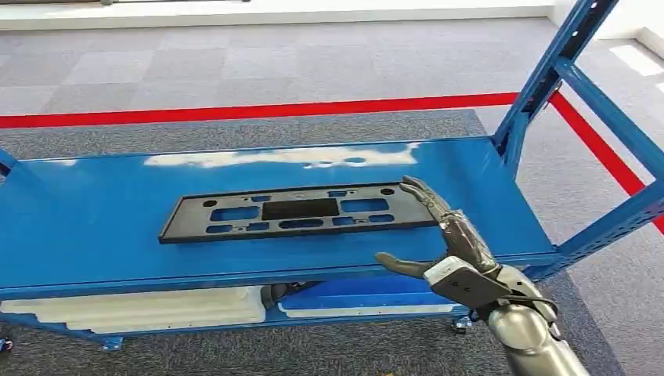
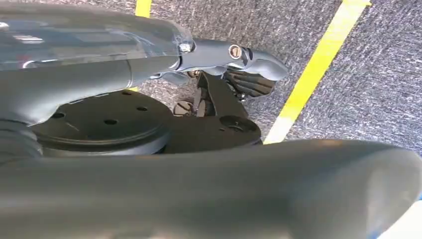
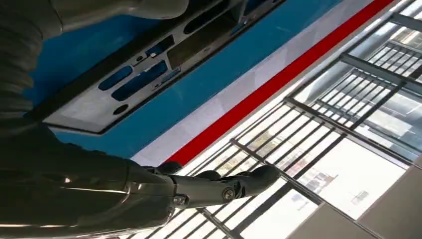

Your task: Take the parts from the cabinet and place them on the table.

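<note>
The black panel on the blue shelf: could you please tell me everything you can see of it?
The black panel is a long, flat, rectangular plate, matte and plastic-looking, with several rounded rectangular cutouts, small holes and a solid darker block at its middle. It lies flat on the top blue shelf, lengthwise across it, roughly centred. The right hand is at its right end, fingers extended over that edge; whether they touch it is unclear. Nothing else is on it.

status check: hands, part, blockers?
Right hand open at the black plate's right end, holding nothing. Plate flat on blue shelf. Left hand empty. No blockers seen.
</note>
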{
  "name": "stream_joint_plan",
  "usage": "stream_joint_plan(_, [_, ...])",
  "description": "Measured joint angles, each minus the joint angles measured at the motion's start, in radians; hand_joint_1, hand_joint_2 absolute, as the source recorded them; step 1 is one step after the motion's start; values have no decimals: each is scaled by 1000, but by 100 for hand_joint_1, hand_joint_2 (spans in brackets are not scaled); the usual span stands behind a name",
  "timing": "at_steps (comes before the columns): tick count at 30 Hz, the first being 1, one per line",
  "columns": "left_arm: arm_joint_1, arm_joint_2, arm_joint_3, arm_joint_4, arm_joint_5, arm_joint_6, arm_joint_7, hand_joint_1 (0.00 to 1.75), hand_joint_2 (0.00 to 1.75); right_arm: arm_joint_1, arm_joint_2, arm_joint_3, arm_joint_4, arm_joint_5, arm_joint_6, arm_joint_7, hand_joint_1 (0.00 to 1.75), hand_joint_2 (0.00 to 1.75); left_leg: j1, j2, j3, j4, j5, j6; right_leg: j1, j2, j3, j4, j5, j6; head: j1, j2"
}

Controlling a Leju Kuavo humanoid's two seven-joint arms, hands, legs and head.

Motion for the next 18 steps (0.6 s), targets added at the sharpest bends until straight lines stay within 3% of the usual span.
stream_joint_plan(18, [0, 0, 0, 0, 0, 0, 0, 0, 0, 0, 0, 0, 0, 0, 0, 0, 0, 175, 0, 0, 0, 0, 0, 0, 0, 0, 0, 0, 0, 0, 0, 0])
